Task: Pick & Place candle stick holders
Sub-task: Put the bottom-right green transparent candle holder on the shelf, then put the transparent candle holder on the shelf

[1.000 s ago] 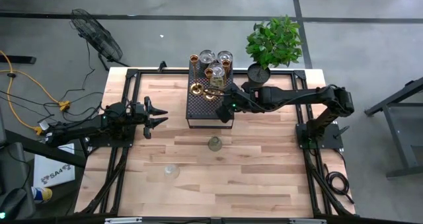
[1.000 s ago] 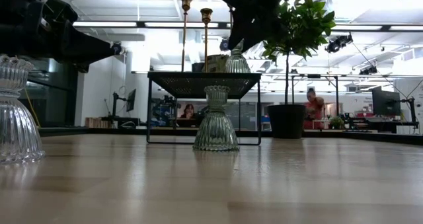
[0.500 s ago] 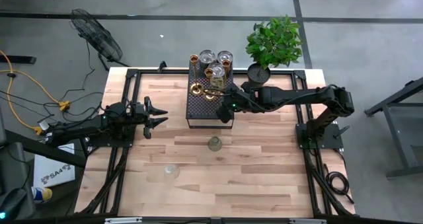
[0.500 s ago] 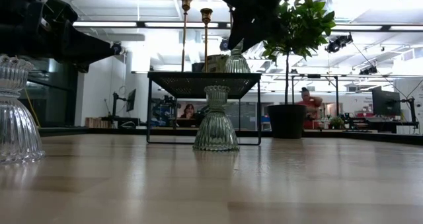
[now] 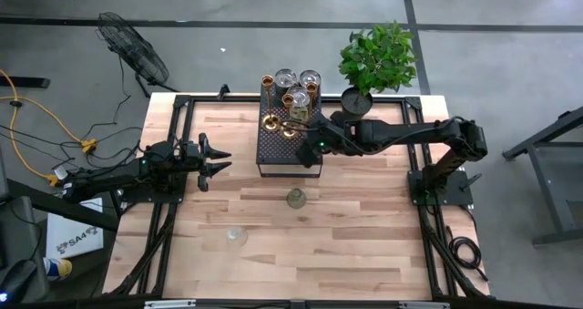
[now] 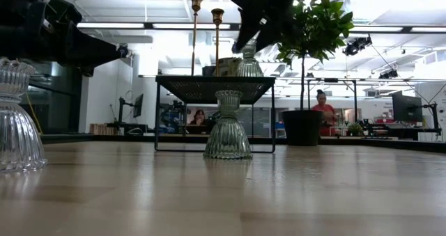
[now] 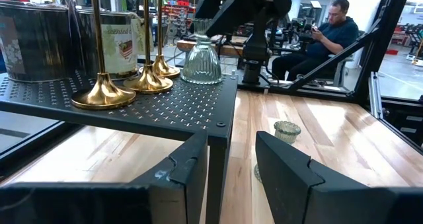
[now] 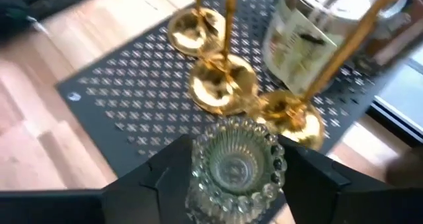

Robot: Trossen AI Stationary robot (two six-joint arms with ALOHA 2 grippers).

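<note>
A clear ribbed glass holder (image 8: 236, 159) stands on its base on the black perforated box (image 5: 290, 154), at the box's near right corner; it also shows in the left wrist view (image 7: 200, 54) and the low view (image 6: 249, 65). My right gripper (image 8: 238, 151) hovers over it, open, one finger on each side of its upper cup. Three brass holders (image 8: 221, 85) stand on their round bases behind it. Two more glass holders stand on the table, one near the middle (image 5: 295, 198) and one nearer the front (image 5: 237, 237). My left gripper (image 5: 219, 159) waits open and empty, left of the box.
Glass candle jars (image 5: 298, 79) stand at the box's far end. A potted plant (image 5: 375, 58) stands at the far right corner, beside my right arm. Bare wood lies along the table's near side. People sit in the room beyond (image 7: 327, 32).
My right gripper has risen a little over the glass holder, whose upper cup now shows below it in the low view. The holder stays standing on the box.
</note>
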